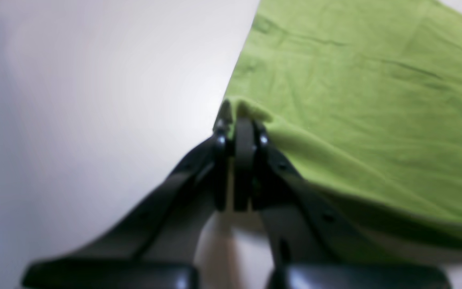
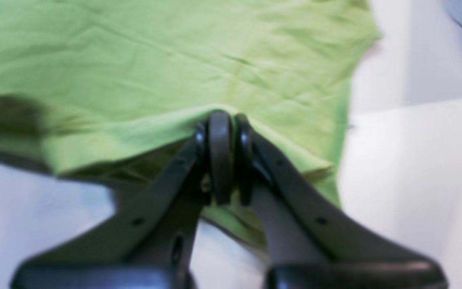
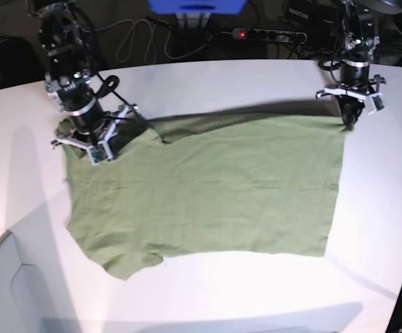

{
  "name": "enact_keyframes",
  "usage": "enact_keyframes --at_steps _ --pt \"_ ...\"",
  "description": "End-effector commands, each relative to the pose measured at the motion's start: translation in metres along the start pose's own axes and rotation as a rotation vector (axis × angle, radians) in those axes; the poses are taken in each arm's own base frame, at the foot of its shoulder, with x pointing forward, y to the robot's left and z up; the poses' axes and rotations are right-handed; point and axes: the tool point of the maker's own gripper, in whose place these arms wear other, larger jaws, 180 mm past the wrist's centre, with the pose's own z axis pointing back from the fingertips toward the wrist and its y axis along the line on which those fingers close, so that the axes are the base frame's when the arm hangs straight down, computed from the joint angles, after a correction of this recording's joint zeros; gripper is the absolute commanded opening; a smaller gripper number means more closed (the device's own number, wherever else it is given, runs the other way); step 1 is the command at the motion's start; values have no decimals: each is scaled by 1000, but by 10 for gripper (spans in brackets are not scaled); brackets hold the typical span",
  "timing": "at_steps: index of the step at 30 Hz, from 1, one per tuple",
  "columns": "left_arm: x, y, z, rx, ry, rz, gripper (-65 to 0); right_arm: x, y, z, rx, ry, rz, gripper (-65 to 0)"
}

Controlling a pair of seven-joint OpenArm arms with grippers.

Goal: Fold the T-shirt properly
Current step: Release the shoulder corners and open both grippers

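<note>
the t-shirt (image 3: 207, 187) lies spread nearly flat on the white counter (image 3: 256, 291), its far edge lifted where both arms pinch it. the left end effector (image 1: 241, 120) is clenched on a far corner at the hem, the right end effector (image 2: 219, 118) on the far shoulder edge, likely to draw that edge over for a fold. count: one shirt, two end effectors, one counter.
</note>
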Motion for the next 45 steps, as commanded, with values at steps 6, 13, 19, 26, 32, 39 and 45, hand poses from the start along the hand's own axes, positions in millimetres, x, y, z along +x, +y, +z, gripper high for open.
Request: enact_keyframes --at_steps 6,13,19,26,32,39,45 --pt "13 2 0 1 -43 -15 -650 23 -8 -15 -6 -59 27 -648" --pt "17 1 -3 -2 -57 -13 -650 31 -15 -22 -20 -72 29 -648" --pt "25 1 -14 6 -81 2 -650 24 -18 -24 -26 -53 25 -648" --pt "24 -8 -34 -11 12 19 -650 16 -25 -22 -34 -31 49 -648" --pt "40 -14 -44 -21 -27 31 -650 10 -30 -19 -39 -18 72 -648" --pt "55 -16 -55 -23 -61 40 -650 9 -38 -18 -54 -13 83 -648" --pt "51 -10 -68 -5 -51 64 -650 9 -40 -18 -56 -13 86 -648"
